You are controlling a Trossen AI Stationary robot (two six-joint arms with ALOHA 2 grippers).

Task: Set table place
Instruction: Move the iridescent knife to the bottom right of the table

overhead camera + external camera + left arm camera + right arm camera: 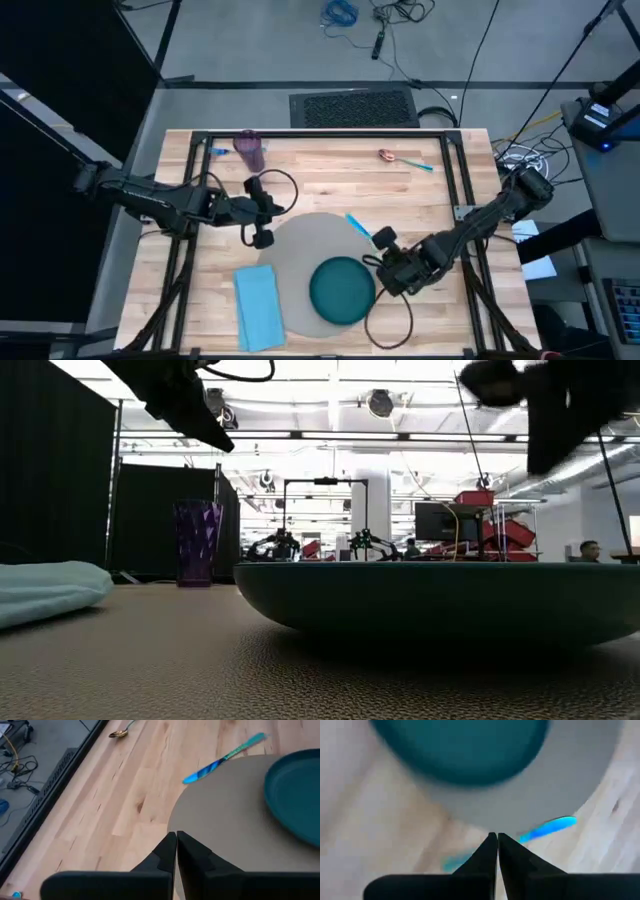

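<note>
Near the desk's [300, 160] front edge lay the grey placemat [300, 250], carrying the teal plate [342, 290] toward its front, apparently leaving room for cutlery. Both pincers were closed and empty: left pincer [262, 240] at the placemat's left rim, right pincer [383, 238] beside the blue knife [357, 225].
</note>
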